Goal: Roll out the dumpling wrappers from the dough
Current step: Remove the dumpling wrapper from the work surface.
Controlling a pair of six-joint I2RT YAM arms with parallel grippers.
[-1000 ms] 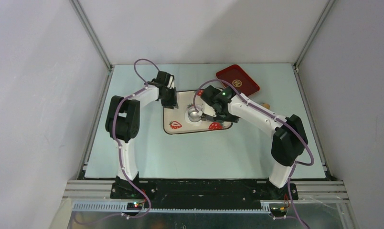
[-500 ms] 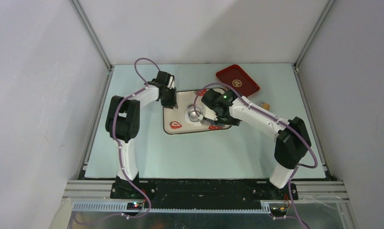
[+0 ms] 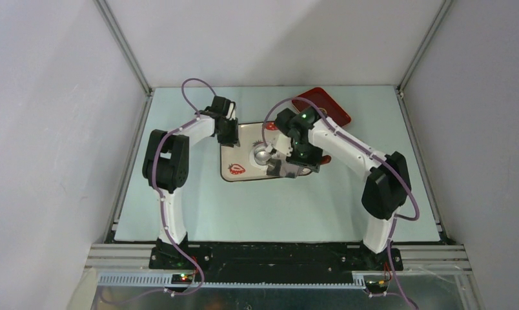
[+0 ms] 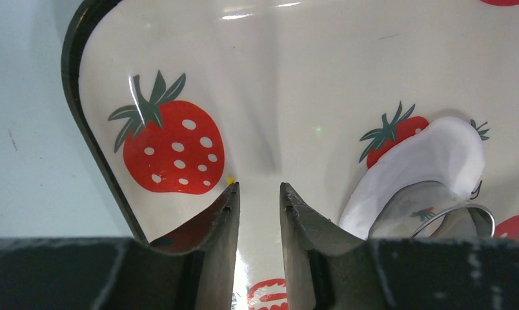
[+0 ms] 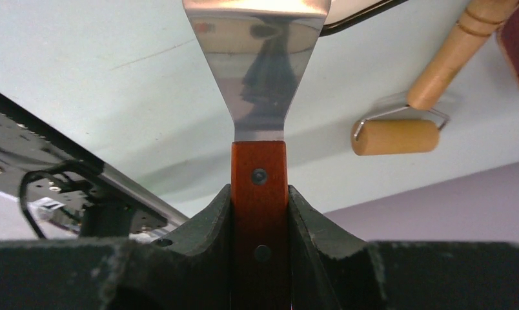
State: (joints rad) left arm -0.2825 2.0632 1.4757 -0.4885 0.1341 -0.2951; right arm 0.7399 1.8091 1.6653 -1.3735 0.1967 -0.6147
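Observation:
A thin white dumpling wrapper (image 4: 431,161) lies on the strawberry-print tray (image 4: 308,77), partly under a small silvery cup (image 4: 437,210). From above, the cup (image 3: 262,155) sits mid-tray (image 3: 244,139). My left gripper (image 4: 258,187) is at the tray's far left corner (image 3: 228,135), jaws slightly apart with only tray surface between them. My right gripper (image 5: 259,194) is shut on the red-brown handle of a metal spatula (image 5: 257,58). Its blade (image 3: 277,169) hangs over the tray's near edge. The dough lump is out of view.
A wooden rolling pin (image 5: 396,137) lies on the pale table to the right of the tray. A dark red tray (image 3: 321,106) sits at the back right, partly behind my right arm. Walls enclose the table on three sides.
My right arm has swung the spatula from beside the cup toward the tray's near edge, and its wrist has turned. The left arm has not moved.

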